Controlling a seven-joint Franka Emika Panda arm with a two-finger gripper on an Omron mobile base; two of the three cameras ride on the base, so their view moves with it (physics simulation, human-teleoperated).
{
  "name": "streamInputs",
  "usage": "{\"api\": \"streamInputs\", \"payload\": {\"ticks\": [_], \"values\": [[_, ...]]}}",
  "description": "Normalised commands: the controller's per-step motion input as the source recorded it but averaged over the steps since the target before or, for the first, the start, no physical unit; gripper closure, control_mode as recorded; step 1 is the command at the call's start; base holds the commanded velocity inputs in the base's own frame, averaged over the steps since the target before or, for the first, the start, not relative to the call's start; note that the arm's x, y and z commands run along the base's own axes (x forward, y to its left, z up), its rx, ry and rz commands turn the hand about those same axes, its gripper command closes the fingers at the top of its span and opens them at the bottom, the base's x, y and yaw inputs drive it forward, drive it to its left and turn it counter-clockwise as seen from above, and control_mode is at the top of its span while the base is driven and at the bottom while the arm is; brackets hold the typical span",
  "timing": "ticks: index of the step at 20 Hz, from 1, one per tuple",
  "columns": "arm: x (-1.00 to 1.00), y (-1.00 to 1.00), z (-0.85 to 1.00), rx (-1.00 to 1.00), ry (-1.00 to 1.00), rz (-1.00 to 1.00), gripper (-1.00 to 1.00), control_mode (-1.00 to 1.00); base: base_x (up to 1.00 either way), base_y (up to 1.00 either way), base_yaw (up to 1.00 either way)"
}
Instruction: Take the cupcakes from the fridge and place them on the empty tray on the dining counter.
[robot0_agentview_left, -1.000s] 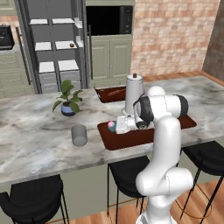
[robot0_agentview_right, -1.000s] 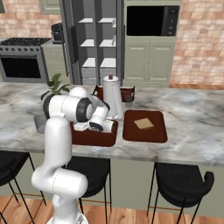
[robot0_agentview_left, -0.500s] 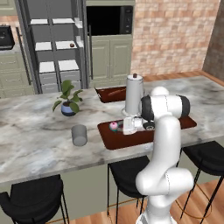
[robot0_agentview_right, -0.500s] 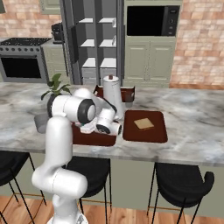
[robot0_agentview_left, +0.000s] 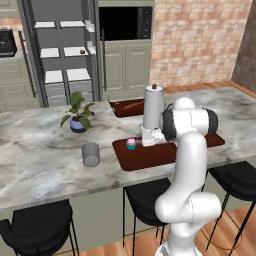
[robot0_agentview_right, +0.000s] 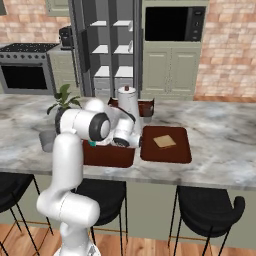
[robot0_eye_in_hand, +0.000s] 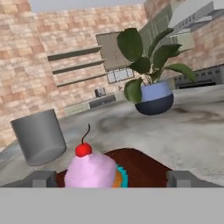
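A tiny cupcake with a teal wrapper, pink frosting and a cherry stands on the far left part of the empty tray, a dark reddish-brown rectangle on the marble dining counter. My gripper hovers low just right of it, open, pointing at it. In the hand view the cupcake sits free on the tray, between the spread fingertips, and my gripper holds nothing. The fridge stands open at the back, white shelves showing.
A tall paper-towel roll stands right behind the hand. A grey cup and a potted plant sit left of the tray. A second brown tray with tan food lies to the right. Black stools line the counter's front.
The jaws have spread wide and let go of the cupcake, which now stands on the tray. The hand has drawn back slightly to the right.
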Motion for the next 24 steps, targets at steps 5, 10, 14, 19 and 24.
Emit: {"api": "streamInputs", "payload": {"ticks": [5,10,14,19,24], "values": [[0.07,0.07,0.91,-0.05,0.25,0.0,-1.0,-1.0,0.0,0.0,0.0],[-0.14,-0.1,1.0,-0.07,0.18,-0.04,-1.0,-1.0,0.0,0.0,0.0],[-0.49,-0.23,0.99,-0.07,0.04,-0.02,-1.0,-1.0,0.0,0.0,0.0],[-0.75,-0.26,1.0,-0.06,-0.01,-0.01,-1.0,-1.0,0.0,0.0,0.0],[-0.88,-0.13,1.0,-0.23,0.06,-0.11,-1.0,-1.0,0.0,0.0,0.0]]}}
